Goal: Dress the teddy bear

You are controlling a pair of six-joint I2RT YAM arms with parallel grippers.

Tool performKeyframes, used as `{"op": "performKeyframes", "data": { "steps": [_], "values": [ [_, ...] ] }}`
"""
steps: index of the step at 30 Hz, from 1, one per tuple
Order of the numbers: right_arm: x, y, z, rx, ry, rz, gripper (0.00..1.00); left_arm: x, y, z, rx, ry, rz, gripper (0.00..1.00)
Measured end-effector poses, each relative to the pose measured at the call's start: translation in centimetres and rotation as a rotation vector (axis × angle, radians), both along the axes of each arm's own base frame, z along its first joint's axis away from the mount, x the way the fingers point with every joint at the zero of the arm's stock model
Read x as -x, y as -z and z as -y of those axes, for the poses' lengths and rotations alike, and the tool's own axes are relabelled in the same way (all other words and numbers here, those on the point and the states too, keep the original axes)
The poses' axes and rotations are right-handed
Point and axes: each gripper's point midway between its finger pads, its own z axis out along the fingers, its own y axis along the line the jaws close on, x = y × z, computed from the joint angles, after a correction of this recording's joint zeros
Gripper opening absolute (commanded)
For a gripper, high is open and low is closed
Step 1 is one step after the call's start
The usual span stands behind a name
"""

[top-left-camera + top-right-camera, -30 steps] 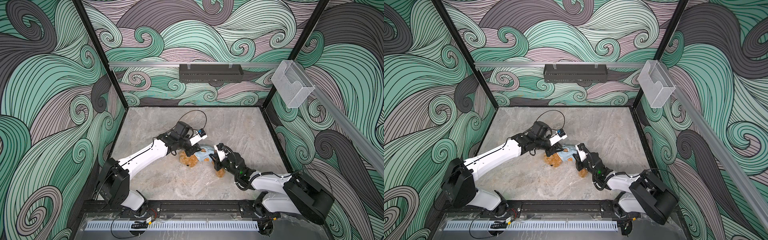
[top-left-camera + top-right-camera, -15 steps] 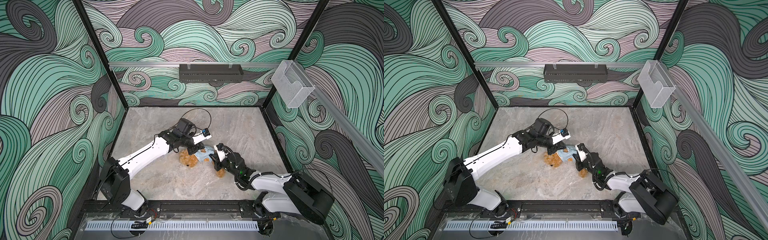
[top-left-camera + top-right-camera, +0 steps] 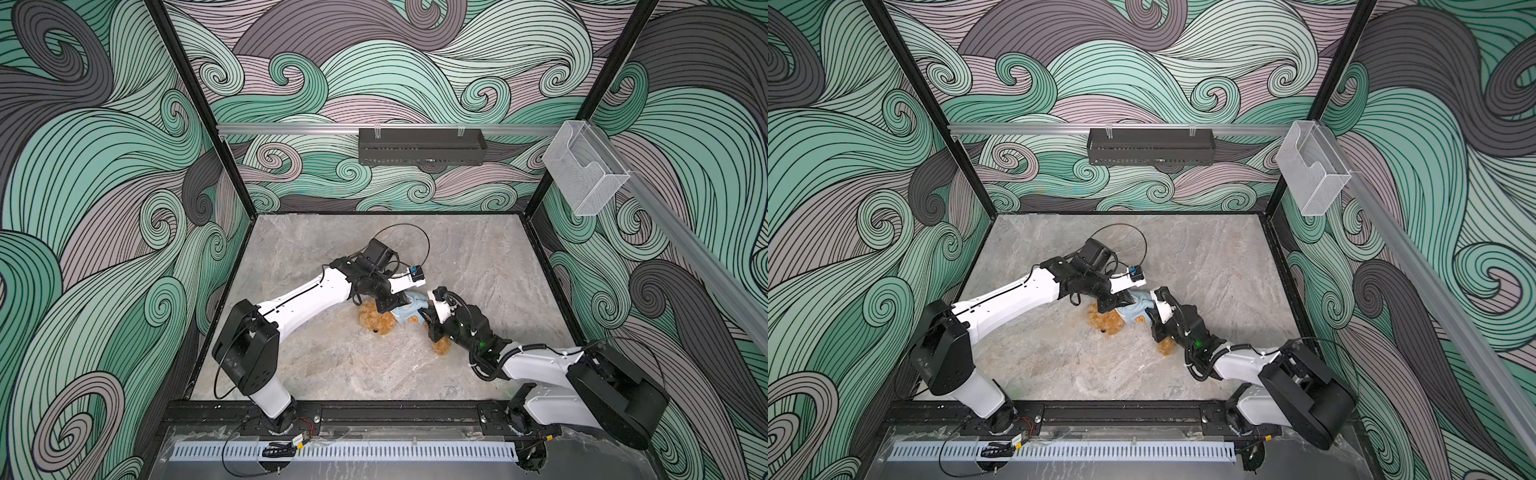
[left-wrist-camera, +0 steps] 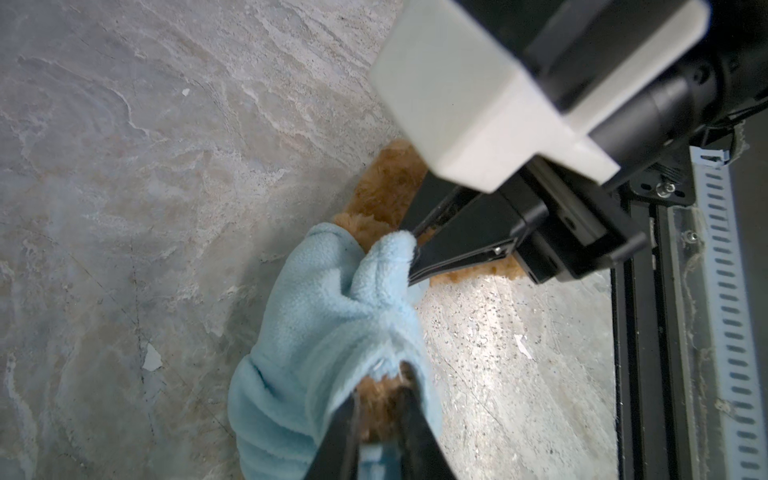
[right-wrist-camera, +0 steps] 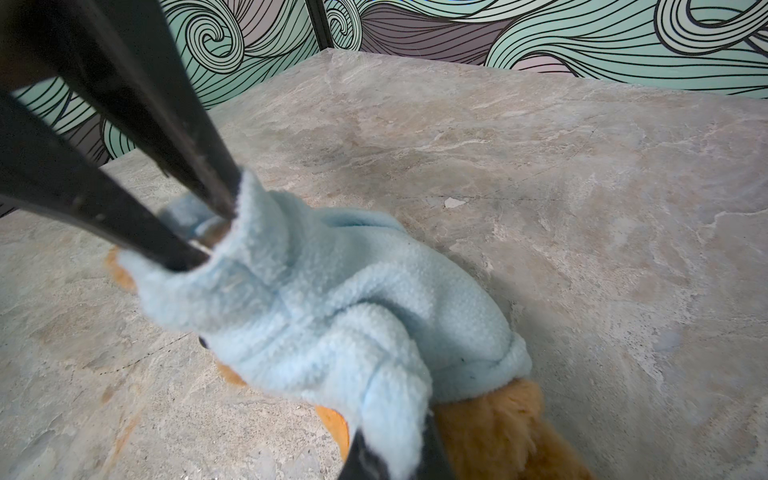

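Near the middle of the marbled grey table, the golden-brown plush teddy bear is laid, head toward 9 o'clock, half inside the light-blue fleece garment. Its fleece is clamped by the closed right gripper. The left gripper is set in an opening; whether anything is held cannot be told. By too hard a pull the fleece may be lost, or the bear dragged.
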Motion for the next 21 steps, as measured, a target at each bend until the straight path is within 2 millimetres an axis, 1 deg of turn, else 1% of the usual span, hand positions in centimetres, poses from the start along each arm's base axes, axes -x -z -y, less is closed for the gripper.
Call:
{"op": "performKeyframes", "data": {
  "steps": [4,8,11,17,21],
  "values": [
    [0.0,0.0,0.0,0.000,0.000,0.000,0.00,0.1,0.3,0.1,-0.013,0.014,0.004,0.34],
    [0.0,0.0,0.0,0.001,-0.001,-0.002,0.00,0.0,1.1,0.3,-0.036,0.015,0.003,0.36],
    [0.1,0.0,0.0,-0.001,-0.003,-0.002,0.00,-0.5,1.8,0.7,-0.058,0.008,0.016,0.36],
    [0.1,0.2,-0.1,-0.012,-0.002,-0.015,0.00,-1.3,3.9,1.9,-0.088,0.004,-0.007,0.36],
    [-0.1,0.9,0.1,-0.014,0.015,-0.042,0.00,-1.8,5.0,2.7,-0.098,-0.005,-0.039,0.42]
  ]
}}
